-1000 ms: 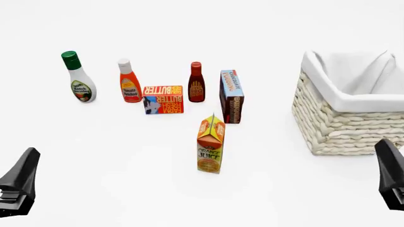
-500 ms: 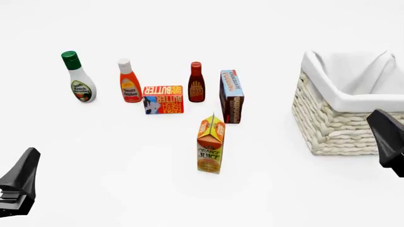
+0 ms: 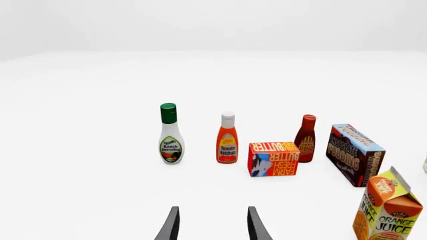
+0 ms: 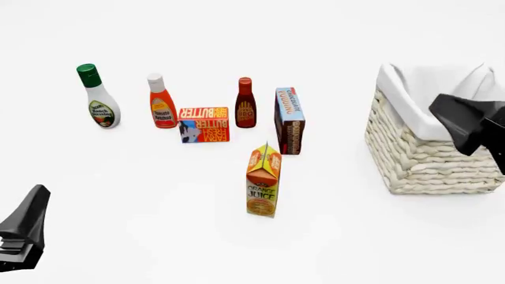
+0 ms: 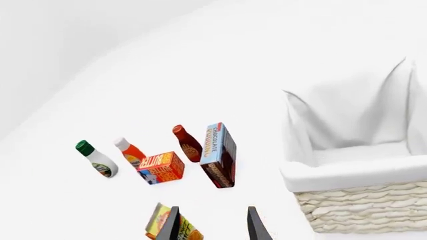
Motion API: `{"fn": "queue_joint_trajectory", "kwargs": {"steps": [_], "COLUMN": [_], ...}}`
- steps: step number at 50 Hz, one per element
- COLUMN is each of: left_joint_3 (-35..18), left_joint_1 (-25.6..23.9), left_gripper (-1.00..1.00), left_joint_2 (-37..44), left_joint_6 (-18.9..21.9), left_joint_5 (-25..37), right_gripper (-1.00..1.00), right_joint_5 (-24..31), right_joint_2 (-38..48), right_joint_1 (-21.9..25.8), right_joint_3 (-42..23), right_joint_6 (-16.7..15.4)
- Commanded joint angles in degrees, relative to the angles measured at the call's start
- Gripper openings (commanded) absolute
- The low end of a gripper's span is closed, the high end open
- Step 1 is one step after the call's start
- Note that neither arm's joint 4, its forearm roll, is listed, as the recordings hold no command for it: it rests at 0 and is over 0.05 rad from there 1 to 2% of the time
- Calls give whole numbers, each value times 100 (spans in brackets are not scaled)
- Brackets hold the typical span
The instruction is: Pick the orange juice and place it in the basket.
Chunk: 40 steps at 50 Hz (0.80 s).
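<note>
**Reaching for the carton: right arm up by the basket, juice standing well apart from it**

Standing upright on the white table, the orange juice has its long axis vertical, gable top uppermost. It sits alone, nearer the arms than the row of groceries, just in front of the chocolate pudding box. The basket is well apart from it, off to the right.

In the front view the right gripper hangs raised in front of the basket's near rim, so the carton lies down and to its left. The left gripper sits low at the left edge, also well away. Neither is clearly closer; the right arm looks the likelier one to go, since it is already aloft and the basket is on its side.

Both wrist views show two dark fingers with a clear gap and nothing between them, so each gripper is parted and empty, which the front view cannot show. The right wrist view looks down on the carton's top just beyond its fingertips and into the basket's cloth liner. The left wrist view catches the carton at its edge, and the basket not at all.
</note>
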Motion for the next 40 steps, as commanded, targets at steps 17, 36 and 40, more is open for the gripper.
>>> {"fn": "queue_joint_trajectory", "kwargs": {"steps": [17,36,40], "left_joint_3": [-1,-1,-1], "left_joint_1": [0,2,1], "left_gripper": [100,100,100], "left_joint_2": [-4,-3,-3], "left_joint_6": [1,0,0], "left_joint_5": [4,4,4], "right_gripper": [100,100,100], "right_joint_5": [1229,2122,2168], "right_joint_2": [1507,2121,2219], "right_joint_1": [539,996,1066], "right_joint_3": [-1516,-2434,-2425], "right_joint_6": [1089,1551,1741]}}
